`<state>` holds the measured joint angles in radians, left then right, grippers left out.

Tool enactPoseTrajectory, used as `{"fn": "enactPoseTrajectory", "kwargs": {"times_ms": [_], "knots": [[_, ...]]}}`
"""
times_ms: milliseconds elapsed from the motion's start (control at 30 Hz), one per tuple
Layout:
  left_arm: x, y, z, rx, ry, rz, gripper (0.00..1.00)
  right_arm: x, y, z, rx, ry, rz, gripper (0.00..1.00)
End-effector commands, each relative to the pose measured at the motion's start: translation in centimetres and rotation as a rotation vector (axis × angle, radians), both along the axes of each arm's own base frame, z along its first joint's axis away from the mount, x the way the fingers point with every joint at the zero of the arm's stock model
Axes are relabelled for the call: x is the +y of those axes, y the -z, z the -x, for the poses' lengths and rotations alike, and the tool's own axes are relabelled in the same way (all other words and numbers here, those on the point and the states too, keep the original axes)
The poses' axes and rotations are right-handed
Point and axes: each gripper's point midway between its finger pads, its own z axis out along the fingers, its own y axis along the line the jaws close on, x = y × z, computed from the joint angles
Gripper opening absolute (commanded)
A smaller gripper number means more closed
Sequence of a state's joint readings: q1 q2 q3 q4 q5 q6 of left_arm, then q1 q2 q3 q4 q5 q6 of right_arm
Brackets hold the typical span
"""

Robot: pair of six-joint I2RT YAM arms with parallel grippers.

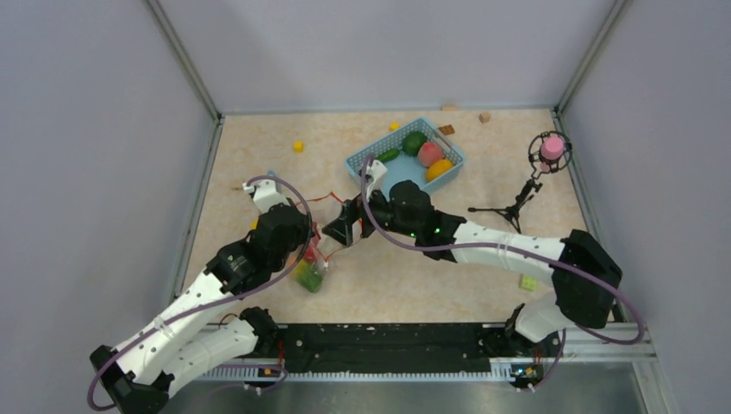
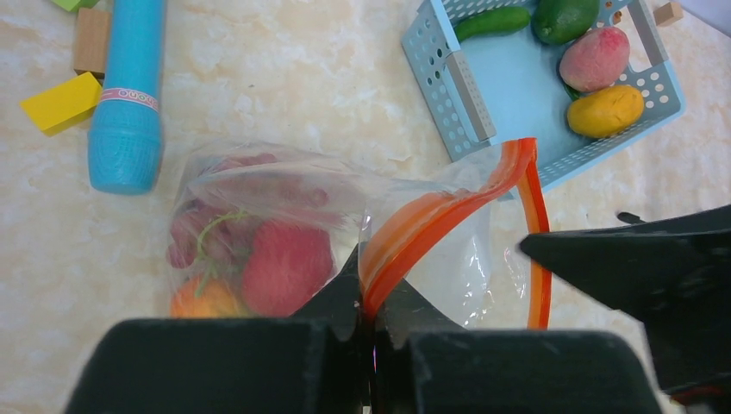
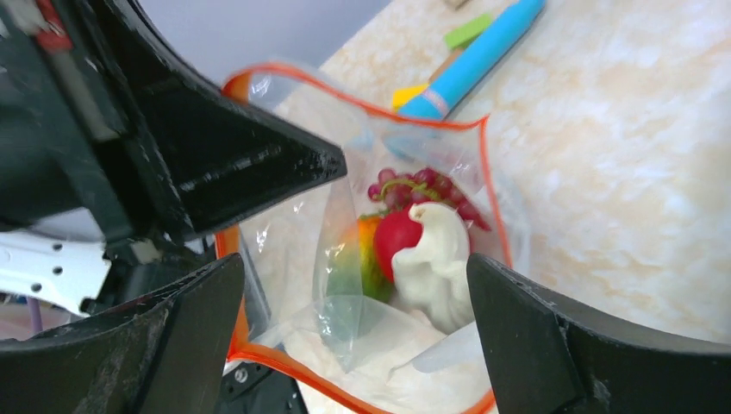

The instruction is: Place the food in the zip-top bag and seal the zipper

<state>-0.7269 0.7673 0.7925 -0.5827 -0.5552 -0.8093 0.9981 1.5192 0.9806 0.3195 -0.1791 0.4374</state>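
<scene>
Four pieces of food, a chili (image 2: 491,21), pepper (image 2: 565,17), peach (image 2: 595,59) and mango (image 2: 606,110), are seen lying in the blue basket (image 2: 448,86), while grapes (image 2: 194,233), a tomato (image 2: 284,267) and an orange (image 2: 198,297) are already contained in the zip-top bag (image 2: 259,185) on the surface (image 2: 302,86) nearby. The zipper (image 2: 431,224) is pinched by the left jaws, pressed together on it, and the right jaws are spread wide, empty, over the open mouth. Filling is judged to be in hand; next, a reach to the basket for another piece is called for.
</scene>
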Motion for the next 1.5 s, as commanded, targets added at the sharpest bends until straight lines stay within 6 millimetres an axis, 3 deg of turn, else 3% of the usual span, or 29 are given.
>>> {"fn": "enactPoseTrajectory", "kwargs": {"times_ms": [0, 100, 233, 467, 700, 900, 1233, 1467], "knots": [[0.1, -1.2, -0.5, -0.047, -0.014, 0.026, 0.00, -3.1, -6.7, -3.5, -0.101, 0.185, -0.083, 0.99], [0.2, -1.2, -0.4, -0.048, -0.020, 0.023, 0.00, -6.4, -6.9, -6.6, -0.039, 0.365, -0.104, 0.99], [0.3, -1.2, -0.5, -0.048, -0.026, 0.020, 0.00, -10.8, -5.1, -11.6, 0.080, 0.553, -0.117, 0.99], [0.7, -1.2, -0.6, -0.050, -0.046, 0.009, 0.00, -14.5, -0.6, -19.3, 0.159, 0.797, -0.103, 0.97], [0.8, -0.9, -0.8, -0.048, -0.056, -0.004, 0.00, -14.0, 5.5, -26.0, 0.237, 0.909, -0.085, 0.83], [0.8, -0.6, -1.0, -0.041, -0.060, -0.019, 0.00, -12.5, 9.7, -29.8, 0.300, 0.933, -0.114, 0.75], [0.7, -0.3, -1.2, -0.033, -0.063, -0.027, 0.00, -11.9, 14.6, -32.4, 0.351, 0.977, -0.122, 0.66], [0.9, -0.3, -1.2, -0.034, -0.073, -0.030, 0.00, -11.1, 16.4, -33.6, 0.391, 0.977, -0.109, 0.60]]}}
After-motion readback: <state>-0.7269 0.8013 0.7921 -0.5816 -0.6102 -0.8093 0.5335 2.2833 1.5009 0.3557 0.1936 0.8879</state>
